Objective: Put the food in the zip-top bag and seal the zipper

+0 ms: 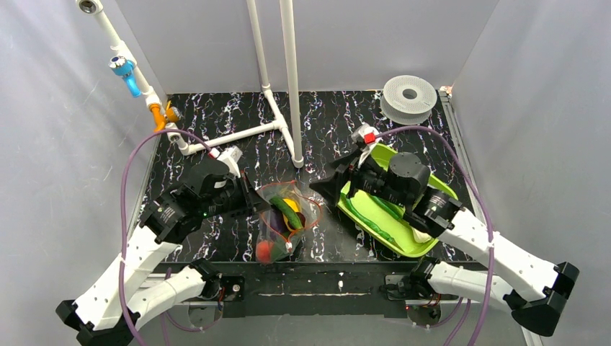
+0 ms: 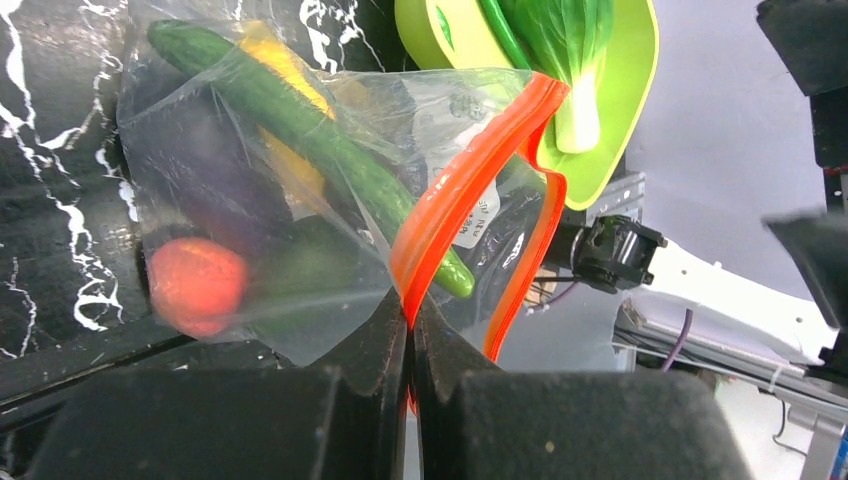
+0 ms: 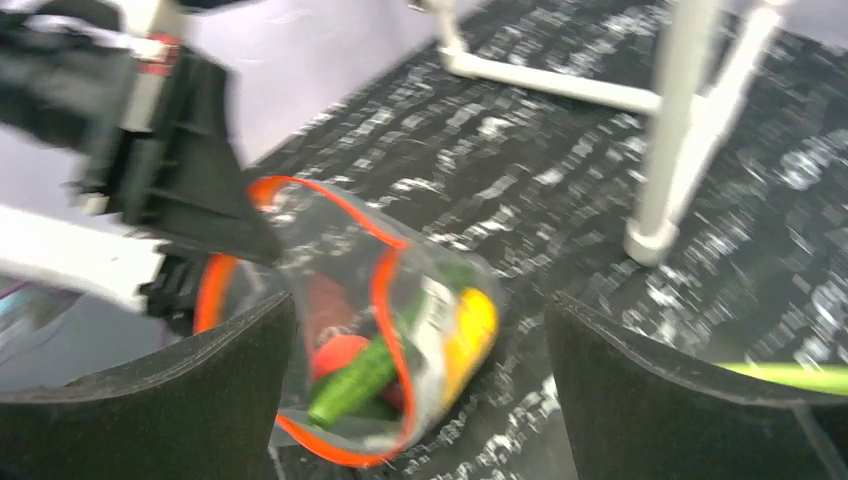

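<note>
The clear zip-top bag (image 1: 284,220) hangs from my left gripper over the black marbled table between the arms, its mouth standing open. Inside it are a red tomato (image 2: 197,285), a long green cucumber (image 2: 310,135), a yellow piece (image 2: 285,75) and a dark purple eggplant (image 2: 215,190). My left gripper (image 2: 410,320) is shut on the red-orange zipper (image 2: 460,190) at one side of the mouth. My right gripper (image 3: 420,390) is open and empty. It hovers just right of the bag (image 3: 350,330), facing its open mouth. A leafy green vegetable (image 2: 565,50) lies on the lime-green tray (image 2: 630,110).
The lime-green tray (image 1: 375,216) sits under my right arm, right of the bag. A white pipe frame (image 1: 288,86) stands at the back centre, with one foot (image 3: 650,240) near the bag. A grey spool (image 1: 409,97) is at the back right.
</note>
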Tool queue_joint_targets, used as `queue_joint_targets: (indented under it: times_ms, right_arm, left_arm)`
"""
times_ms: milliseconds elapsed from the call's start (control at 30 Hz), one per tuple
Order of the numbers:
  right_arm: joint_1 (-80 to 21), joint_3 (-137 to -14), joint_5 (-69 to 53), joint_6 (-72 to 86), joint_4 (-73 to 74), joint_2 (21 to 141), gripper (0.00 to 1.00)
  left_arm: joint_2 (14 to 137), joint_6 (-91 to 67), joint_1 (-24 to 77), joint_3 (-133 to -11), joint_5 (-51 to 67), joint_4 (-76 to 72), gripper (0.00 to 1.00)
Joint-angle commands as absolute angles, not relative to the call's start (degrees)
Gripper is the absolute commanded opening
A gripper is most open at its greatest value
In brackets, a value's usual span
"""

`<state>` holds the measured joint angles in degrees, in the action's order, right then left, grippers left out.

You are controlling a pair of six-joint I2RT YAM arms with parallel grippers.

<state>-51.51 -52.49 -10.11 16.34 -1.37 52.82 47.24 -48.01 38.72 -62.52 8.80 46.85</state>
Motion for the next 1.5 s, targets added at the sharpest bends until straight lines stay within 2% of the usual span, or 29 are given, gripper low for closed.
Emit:
queue_joint_targets:
  times_ms: [0,200,267,433,667,900,1033,1233,1400,1467]
  right_arm:
    - [-50.9,-58.0,13.0,17.5,22.4,52.6,0.99]
    - [-45.1,-57.9,23.9,20.1,38.6,56.3,0.98]
    - [-42.8,-56.8,23.3,19.8,41.0,57.6,0.94]
    - [-39.1,-56.9,22.0,17.5,46.0,63.3,0.71]
    - [-38.1,-58.1,18.2,15.6,49.4,72.2,0.57]
    - [-37.4,-56.9,15.3,16.1,45.1,74.1,0.45]
    - [-37.2,-57.5,4.3,15.7,41.3,75.6,0.45]
    - [-37.1,-58.6,4.3,13.3,41.4,82.4,0.64]
    - [-37.0,-59.7,5.1,11.3,40.9,88.8,0.66]
    - [-36.8,-60.3,5.6,11.6,40.6,92.0,0.63]
  left_arm:
    - [43.7,-47.9,38.7,-63.3,2.1,47.6,0.00]
    - [43.0,-48.3,38.6,-61.6,0.8,47.9,0.00]
    - [43.3,-48.3,38.7,-61.3,0.8,48.0,0.00]
    - [43.8,-48.4,38.6,-60.0,0.9,47.7,0.00]
    - [43.5,-49.1,38.6,-58.6,1.0,47.5,0.00]
    - [42.9,-49.3,38.6,-58.1,1.3,47.8,0.00]
    - [43.0,-49.4,38.6,-57.9,1.8,47.8,0.00]
    - [43.1,-49.4,38.6,-57.8,2.4,47.6,0.00]
    - [43.4,-49.3,38.7,-57.7,2.8,47.5,0.00]
    - [43.6,-49.1,38.6,-57.8,2.9,47.6,0.00]
